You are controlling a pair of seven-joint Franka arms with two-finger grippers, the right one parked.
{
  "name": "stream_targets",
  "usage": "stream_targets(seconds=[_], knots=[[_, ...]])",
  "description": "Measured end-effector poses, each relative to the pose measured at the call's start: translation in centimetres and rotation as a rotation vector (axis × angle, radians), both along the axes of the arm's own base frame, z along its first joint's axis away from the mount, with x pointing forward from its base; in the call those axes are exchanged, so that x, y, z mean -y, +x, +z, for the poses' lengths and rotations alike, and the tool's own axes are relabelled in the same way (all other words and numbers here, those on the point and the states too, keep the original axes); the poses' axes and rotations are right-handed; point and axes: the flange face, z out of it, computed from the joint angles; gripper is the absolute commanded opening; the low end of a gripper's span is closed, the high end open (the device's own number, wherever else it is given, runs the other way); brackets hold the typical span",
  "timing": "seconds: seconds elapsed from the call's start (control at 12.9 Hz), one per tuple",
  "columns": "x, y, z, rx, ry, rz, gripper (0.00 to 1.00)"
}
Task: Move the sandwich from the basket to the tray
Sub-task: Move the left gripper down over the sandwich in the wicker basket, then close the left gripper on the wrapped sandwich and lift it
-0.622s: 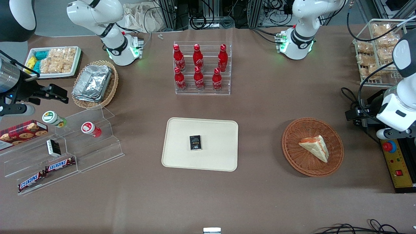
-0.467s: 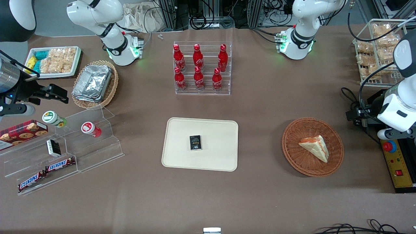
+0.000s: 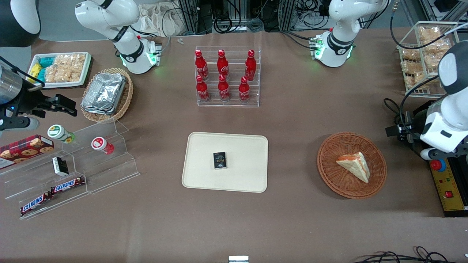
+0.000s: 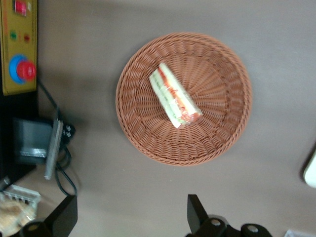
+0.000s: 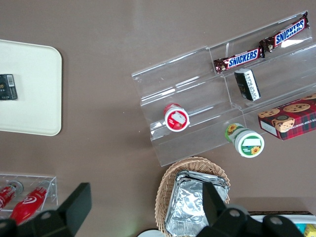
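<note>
So far the sandwich (image 3: 354, 166) is lying untouched in the basket (image 3: 331, 175), resting on its side across the woven bottom with its orange-red filling edge showing, so the carrying part of the task is not yet begun. The basket is sitting on the worktop (image 3: 292, 219) toward the working arm's end, well apart from the tray (image 3: 241, 179), which is waiting nearer the middle. A small dark packet (image 3: 219, 160) is already occupying the centre of the tray, though bare cream surface is showing all around it, so room for the sandwich is looking ample.

The gripper (image 4: 131, 219) is hanging above the worktop just beside the basket, not over the sandwich itself, with its fingers (image 4: 196, 213) spread wide and nothing between them. The working arm (image 3: 444, 128) is reaching in over the yellow control box (image 3: 448, 190) at the worktop's edge.

By this reading, everything is still remaining: centring over the sandwich, descending, closing on it, lifting it out, crossing to the tray and releasing it on a bare patch.
</note>
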Motion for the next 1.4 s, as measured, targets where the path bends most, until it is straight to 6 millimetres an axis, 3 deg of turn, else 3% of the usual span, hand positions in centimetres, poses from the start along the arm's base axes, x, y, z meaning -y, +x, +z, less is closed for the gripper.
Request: stream_targets(seconds=[0.31, 0.54, 0.78, 1.01, 1.4], knots=[[-0.7, 0.9, -5.9, 0.068, 0.009, 0.319, 1.00], [-1.9, 3.1, -13.0, 0.081, -0.020, 0.511, 1.00], [-1.2, 4.3, -18.6, 0.071, -0.034, 0.627, 1.00], [0.0, 4.8, -20.9, 0.078, -0.005, 0.660, 0.99], [0.6, 4.7, -22.9, 0.052, 0.003, 0.685, 1.00]])
